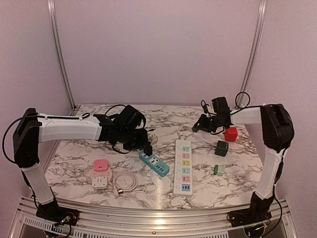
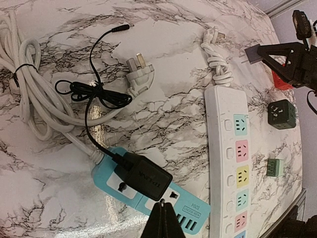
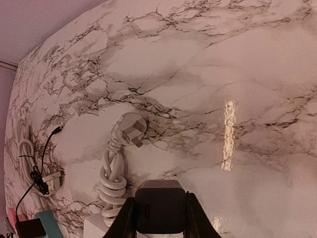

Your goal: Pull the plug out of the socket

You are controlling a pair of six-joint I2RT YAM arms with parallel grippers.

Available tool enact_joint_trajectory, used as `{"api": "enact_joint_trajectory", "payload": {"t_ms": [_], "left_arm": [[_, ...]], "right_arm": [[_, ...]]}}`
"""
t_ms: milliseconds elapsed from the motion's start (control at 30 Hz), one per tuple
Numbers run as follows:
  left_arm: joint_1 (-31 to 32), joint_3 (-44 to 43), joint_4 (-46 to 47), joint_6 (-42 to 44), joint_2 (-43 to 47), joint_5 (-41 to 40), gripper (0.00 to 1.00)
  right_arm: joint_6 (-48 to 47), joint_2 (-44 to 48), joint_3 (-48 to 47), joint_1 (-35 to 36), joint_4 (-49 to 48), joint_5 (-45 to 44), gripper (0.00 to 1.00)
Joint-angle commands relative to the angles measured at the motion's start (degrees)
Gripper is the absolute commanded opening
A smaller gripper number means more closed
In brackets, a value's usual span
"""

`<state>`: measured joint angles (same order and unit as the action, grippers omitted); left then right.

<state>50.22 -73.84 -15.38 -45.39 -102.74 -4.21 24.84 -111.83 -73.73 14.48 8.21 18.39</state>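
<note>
Here, left end effector (image 2: 161, 213) closed, empty, near black plug (image 2: 143, 177), lettering illegible; right end effector (image 3: 159, 203) tight around grey adapter (image 3: 158, 189).

The marble counter (image 1: 74, 153) carries a white power strip (image 1: 183, 167) at centre; a blue power strip (image 1: 154, 163) just left of it; a pink-topped socket block (image 1: 100, 173) beside a coiled white cable (image 1: 126, 182); a red cube (image 1: 230, 134), a dark green cube socket (image 1: 221, 148) and a pale green adapter (image 1: 219, 170) on the right.

Top external: high behind the arm bases, facing the far wall, whole table (image 1: 74, 158) in frame. Left wrist: close overhead, near the teal strip (image 2: 190, 208), looking toward the right edge. Right wrist: low, apparently facing left. Both wrists share the coiled white cord (image 2: 218, 62).
</note>
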Motion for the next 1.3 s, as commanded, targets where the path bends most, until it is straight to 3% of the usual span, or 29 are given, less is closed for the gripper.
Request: {"api": "enact_joint_trajectory", "payload": {"t_ms": [0, 233, 433, 633, 900, 1267], "left_arm": [[0.1, 0.9, -2.6, 0.4, 3.5, -1.6, 0.0], [0.1, 1.5, -2.7, 0.2, 4.4, -1.7, 0.0], [0.1, 1.8, -2.7, 0.2, 4.2, -1.4, 0.0], [0.1, 3.1, -2.2, 0.1, 4.5, -1.2, 0.0], [0.1, 4.0, -2.0, 0.0, 5.0, -1.2, 0.0], [-0.2, 5.5, -1.6, -0.1, 6.0, -1.4, 0.0]], "right_arm": [[1.9, -2.4, -2.2, -0.7, -3.2, 3.6, 0.04], [3.0, -3.8, -0.1, -1.7, -5.5, 5.6, 0.08], [2.8, -3.3, 2.5, -1.9, -5.7, 4.8, 0.19], [2.6, -3.0, 4.3, -2.1, -5.7, 4.0, 0.24], [2.0, -0.8, 5.8, -2.2, -4.7, 1.7, 0.45], [-0.7, 3.7, 5.7, -1.1, -0.9, -2.2, 0.5]]}}
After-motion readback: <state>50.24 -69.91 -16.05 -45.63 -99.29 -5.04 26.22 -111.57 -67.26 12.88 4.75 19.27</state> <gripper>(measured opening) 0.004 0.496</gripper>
